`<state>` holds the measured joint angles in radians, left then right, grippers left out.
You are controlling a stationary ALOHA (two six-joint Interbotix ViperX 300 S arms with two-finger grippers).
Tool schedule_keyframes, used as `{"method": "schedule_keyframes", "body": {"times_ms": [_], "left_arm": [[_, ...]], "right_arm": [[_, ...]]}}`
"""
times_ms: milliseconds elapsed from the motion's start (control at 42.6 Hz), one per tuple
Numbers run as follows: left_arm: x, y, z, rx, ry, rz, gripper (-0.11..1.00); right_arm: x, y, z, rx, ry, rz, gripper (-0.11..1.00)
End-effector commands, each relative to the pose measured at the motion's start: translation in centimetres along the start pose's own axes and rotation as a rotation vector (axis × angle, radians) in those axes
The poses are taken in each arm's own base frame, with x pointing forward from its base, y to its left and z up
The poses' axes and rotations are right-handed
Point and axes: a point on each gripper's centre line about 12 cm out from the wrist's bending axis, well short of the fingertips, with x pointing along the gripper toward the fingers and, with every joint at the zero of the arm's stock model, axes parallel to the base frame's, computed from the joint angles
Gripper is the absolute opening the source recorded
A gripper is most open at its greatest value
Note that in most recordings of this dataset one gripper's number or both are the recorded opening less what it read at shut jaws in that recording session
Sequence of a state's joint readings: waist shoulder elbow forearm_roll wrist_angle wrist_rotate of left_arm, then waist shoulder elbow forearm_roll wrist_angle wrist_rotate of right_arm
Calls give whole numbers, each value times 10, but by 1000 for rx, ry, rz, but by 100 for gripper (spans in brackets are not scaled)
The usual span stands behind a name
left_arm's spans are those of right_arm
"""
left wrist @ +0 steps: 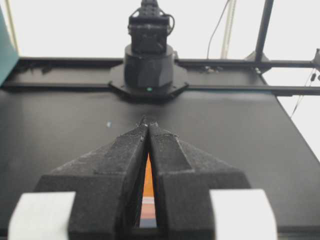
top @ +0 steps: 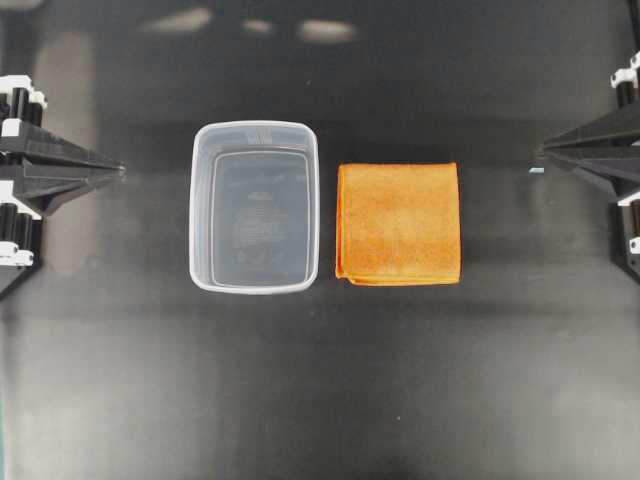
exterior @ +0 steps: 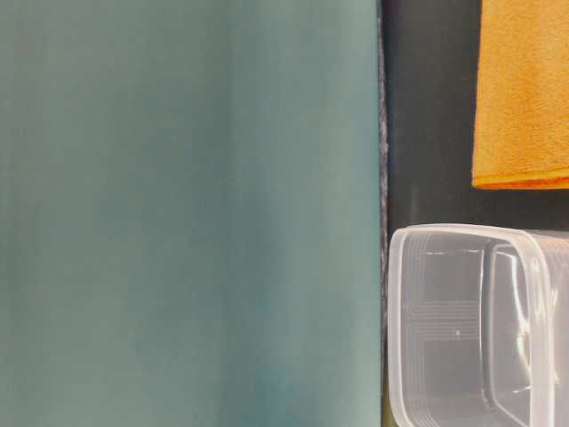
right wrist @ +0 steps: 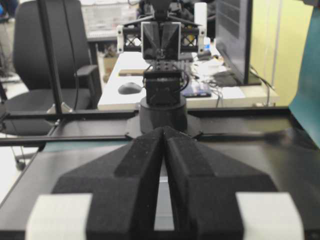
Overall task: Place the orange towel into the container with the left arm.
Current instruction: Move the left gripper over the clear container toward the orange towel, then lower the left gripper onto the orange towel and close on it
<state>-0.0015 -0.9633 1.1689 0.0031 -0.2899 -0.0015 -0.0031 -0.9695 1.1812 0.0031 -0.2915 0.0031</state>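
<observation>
The orange towel (top: 399, 224) lies folded flat on the black table, just right of the container (top: 254, 206), a clear plastic tub that holds nothing. Both show again in the table-level view: towel (exterior: 522, 93), container (exterior: 480, 325). My left gripper (top: 120, 170) sits at the far left edge, shut and pointing toward the tub with a stretch of bare table between. A sliver of orange shows through the slit behind its joined tips (left wrist: 148, 122). At the far right edge my right gripper (top: 540, 152) is shut too, its tips (right wrist: 163, 130) meeting, apart from the towel.
A small pale speck (top: 536, 170) lies on the table beside the right gripper. The opposite arm's base (left wrist: 148, 70) stands at the far table edge in the left wrist view. A teal wall (exterior: 187, 213) fills most of the table-level view.
</observation>
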Motion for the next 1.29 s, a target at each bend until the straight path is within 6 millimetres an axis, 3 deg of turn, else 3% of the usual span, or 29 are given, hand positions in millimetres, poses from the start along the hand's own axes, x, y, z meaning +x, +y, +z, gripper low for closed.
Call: {"method": "schedule_keyframes", "body": {"times_ms": [0, 94, 352, 657, 750, 962, 1079, 1173, 1266], "left_arm": [[11, 1, 8, 15, 42, 3, 6], [20, 2, 10, 6, 117, 5, 0], [43, 3, 16, 1, 322, 13, 0], [88, 3, 11, 15, 500, 14, 0], [105, 4, 6, 15, 548, 15, 0], [146, 6, -6, 13, 695, 24, 3], [170, 12, -11, 23, 781, 36, 19], [189, 19, -16, 32, 821, 47, 42], [216, 23, -24, 46, 856, 46, 73]], "right_arm": [[2, -2, -1, 18, 8, -9, 1], [1, -2, -8, 54, 58, -13, 1], [-3, -1, -22, 116, 199, -19, 1], [-10, 0, -39, 116, 339, -19, 4], [-14, 0, -43, 117, 357, -19, 21], [-25, 0, -50, 132, 362, -21, 76], [-29, 0, -45, 140, 337, -21, 83], [-32, 0, -44, 140, 319, -19, 81], [-36, 0, -43, 143, 307, -19, 81]]}}
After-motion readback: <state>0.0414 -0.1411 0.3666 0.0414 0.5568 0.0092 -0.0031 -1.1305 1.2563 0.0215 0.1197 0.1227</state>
